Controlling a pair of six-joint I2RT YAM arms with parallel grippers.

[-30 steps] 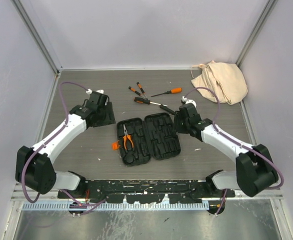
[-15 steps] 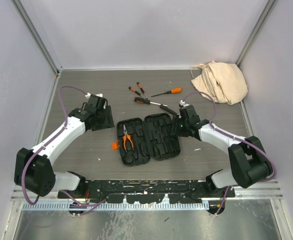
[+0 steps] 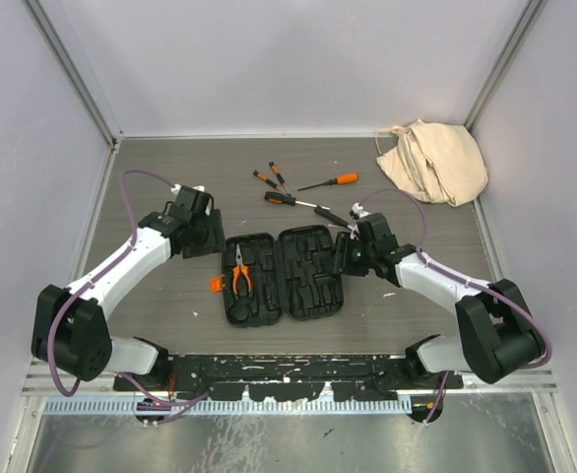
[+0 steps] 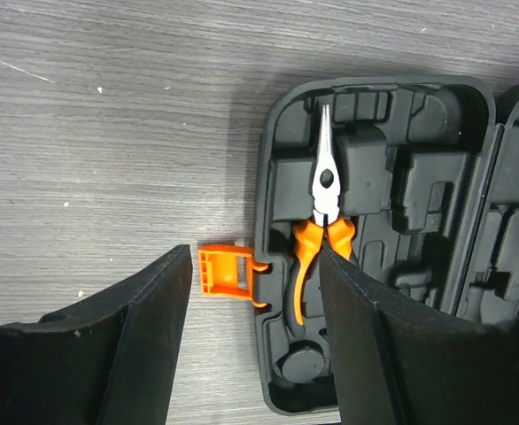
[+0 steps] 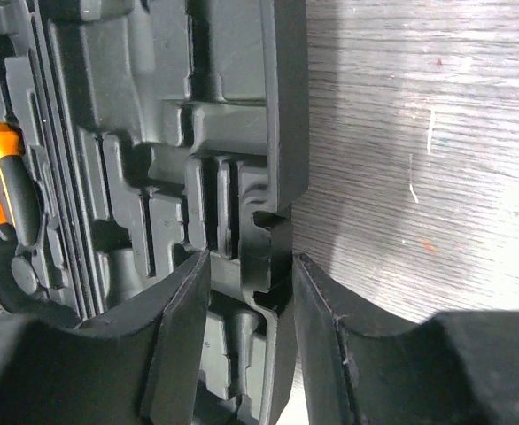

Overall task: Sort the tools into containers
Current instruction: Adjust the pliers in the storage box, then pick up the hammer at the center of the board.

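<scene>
Black case (image 3: 308,271) holds one pliers (image 3: 239,271); one orange latch (image 3: 217,285).

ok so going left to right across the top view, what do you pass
left end effector → orange latch → pliers lying in the tool case → right end effector → beige cloth bag

1. We are finding open table (image 3: 200,158) along the left side and far-left corner, with room for a gripper to pass.
2. The open tool case (image 3: 281,276) is filling the centre. Its orange latch (image 4: 227,272) is jutting leftward under the left gripper (image 4: 252,266), whose fingers are spread.
3. The right gripper (image 5: 251,261) is straddling the tool case's right rim, blocking that side.
4. Screwdrivers (image 3: 290,199) are crowding the strip behind the tool case.
5. A cloth bag (image 3: 434,161) is occupying the far-right corner.
</scene>
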